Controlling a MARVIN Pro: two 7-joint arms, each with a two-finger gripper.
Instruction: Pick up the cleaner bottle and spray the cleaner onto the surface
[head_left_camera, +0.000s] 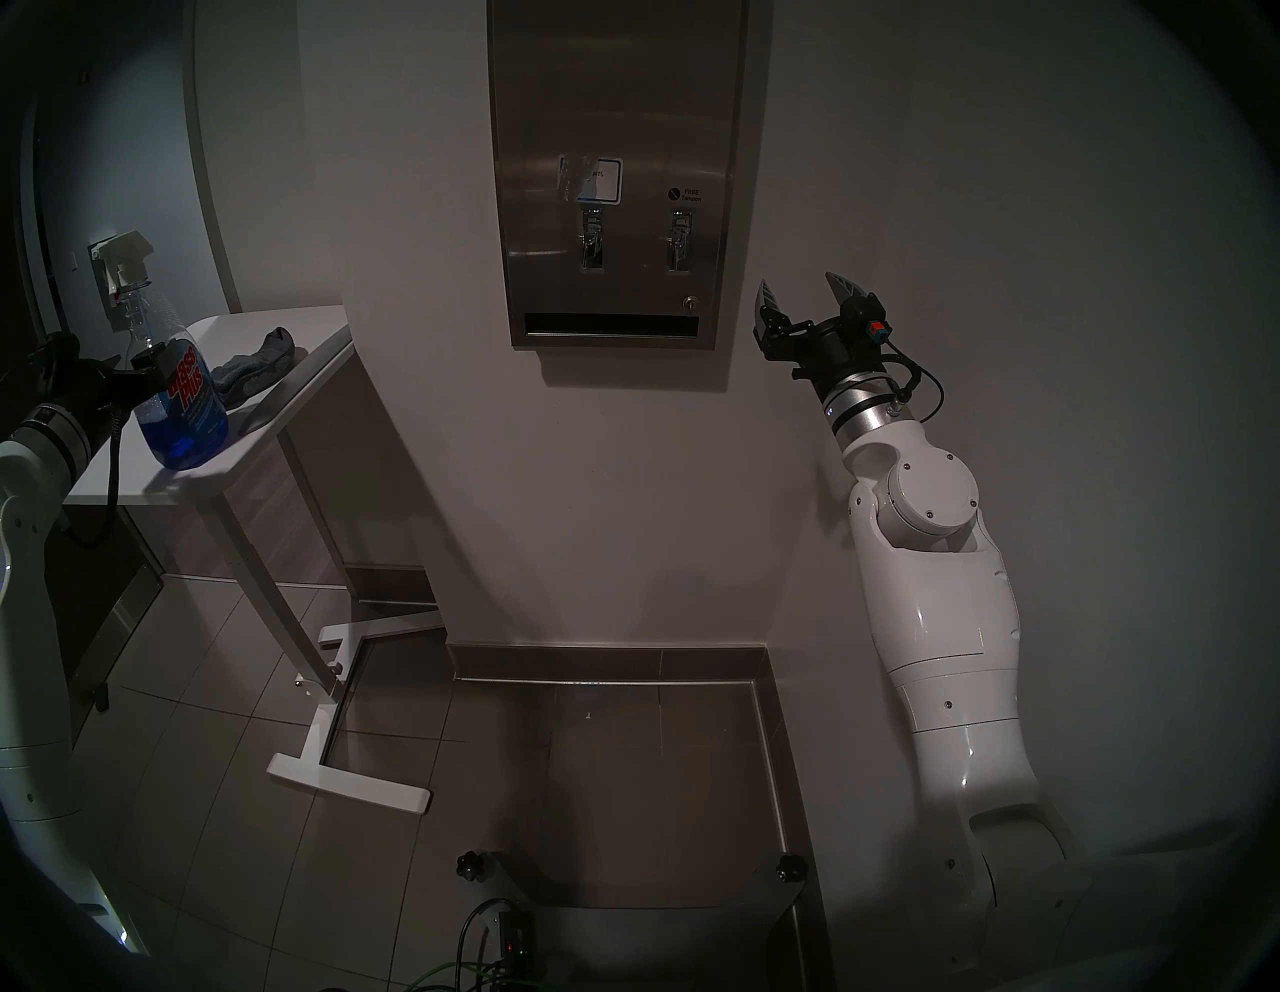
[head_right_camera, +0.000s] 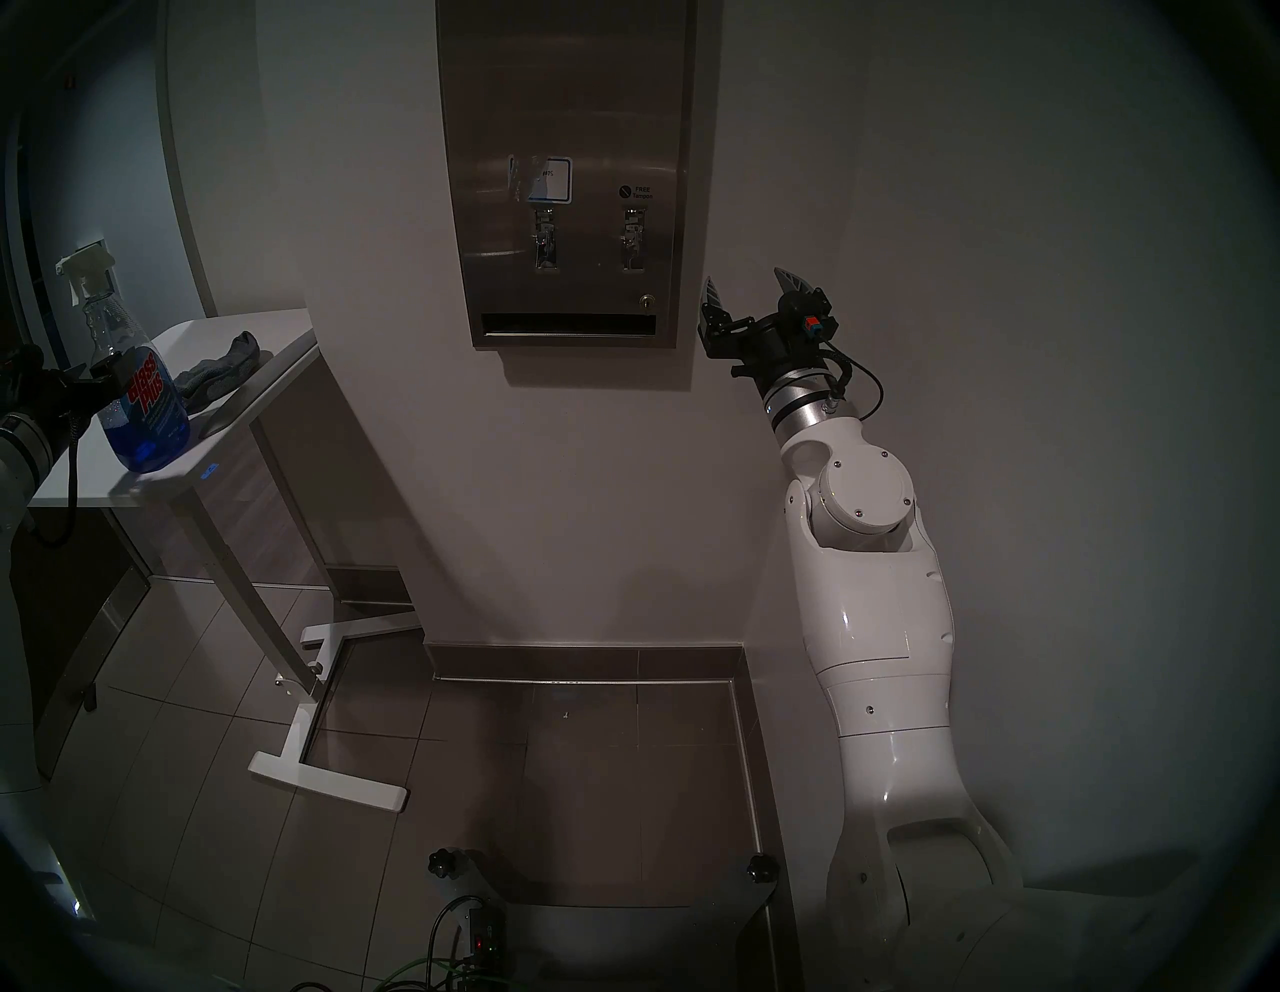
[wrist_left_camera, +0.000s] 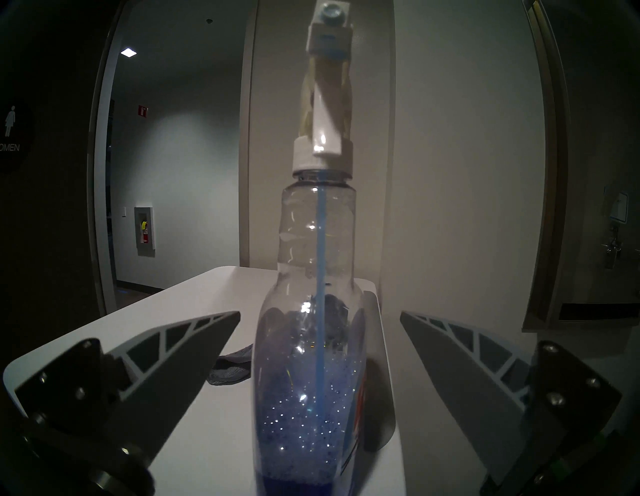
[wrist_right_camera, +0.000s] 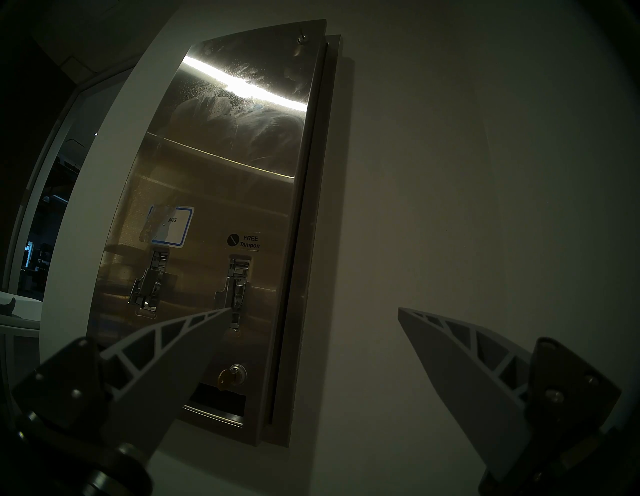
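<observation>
cleaner bottle (head_left_camera: 181, 388) upright on the near end of a small white table (head_left_camera: 208, 478) at the far left of the head views, red-lettered blue label facing the camera, white trigger head (head_left_camera: 125, 253) on top; cleaner (wrist_left_camera: 304, 415) a translucent blue pool low in the clear body, speckled with bubbles above, a blue dip tube running up the middle in the left wrist view. crumpled grey cloth (head_left_camera: 260, 367) just behind the bottle on the same table.

left gripper (wrist_left_camera: 320, 320) level with the bottle's lower body, fingers (wrist_left_camera: 194, 350) spread wide on either side of it, a clear gap on both sides, nothing gripped; in the head views a dark part of this gripper overlapping the bottle's left shoulder (head_right_camera: 104, 370), contact not discernible there.

surface (head_left_camera: 616, 173) well apart to the right: tall brushed steel dispenser panel on the white wall (head_left_camera: 970, 208), two small levers side by side, a torn blue-edged sticker (wrist_right_camera: 169, 227) above the left lever (wrist_right_camera: 149, 287), "free tampon" label above the right lever (wrist_right_camera: 235, 287), key in the lock (wrist_right_camera: 232, 375) low on the right, dark slot (head_left_camera: 609, 325) along the bottom. smeary whitish streaks across the upper panel under a bright reflected band in the right wrist view.

right gripper (head_left_camera: 803, 298) raised beside the panel's lower right corner, tilted upward, fingers spread wide, empty, not touching panel or wall. grey tiled floor (head_left_camera: 554, 762) below
</observation>
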